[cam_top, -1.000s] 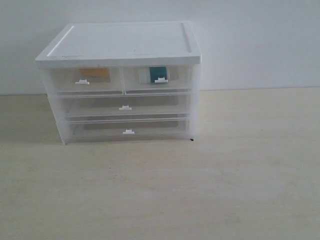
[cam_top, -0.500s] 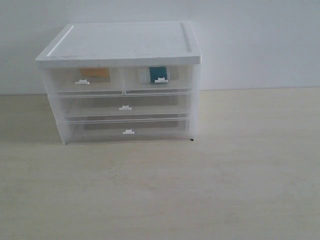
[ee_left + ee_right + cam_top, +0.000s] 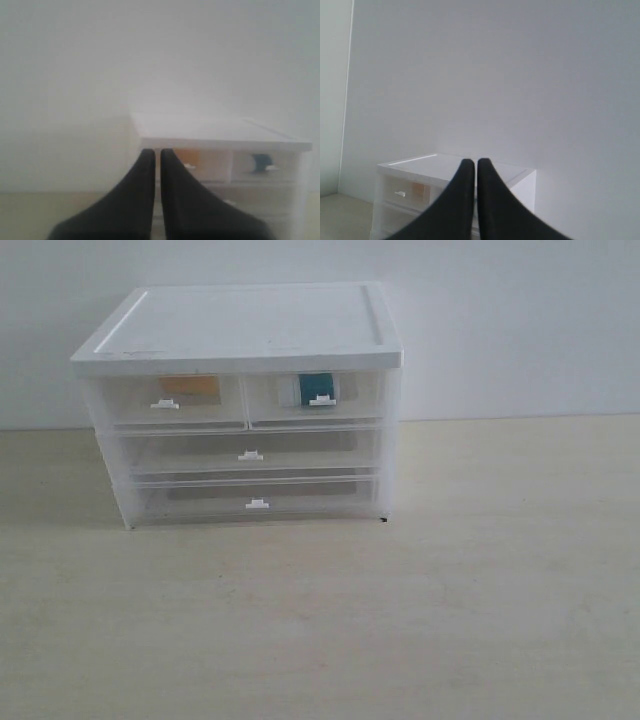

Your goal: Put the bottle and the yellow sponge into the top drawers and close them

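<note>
A white plastic cabinet (image 3: 240,330) stands at the back of the table. Both top drawers are pushed in. Through the left top drawer (image 3: 170,400) the yellow sponge (image 3: 190,386) shows; through the right top drawer (image 3: 315,398) the bottle (image 3: 316,386) shows by its teal label. Neither arm appears in the exterior view. The left gripper (image 3: 157,152) is shut and empty, well back from the cabinet (image 3: 220,135), where the sponge (image 3: 192,157) and bottle (image 3: 261,161) show faintly. The right gripper (image 3: 471,163) is also shut and empty, far from the cabinet (image 3: 420,167).
Two full-width drawers (image 3: 250,453) (image 3: 257,500) sit shut below the top pair. The pale wooden table (image 3: 400,620) spreads in front of and to the right of the cabinet. A white wall (image 3: 500,320) stands right behind.
</note>
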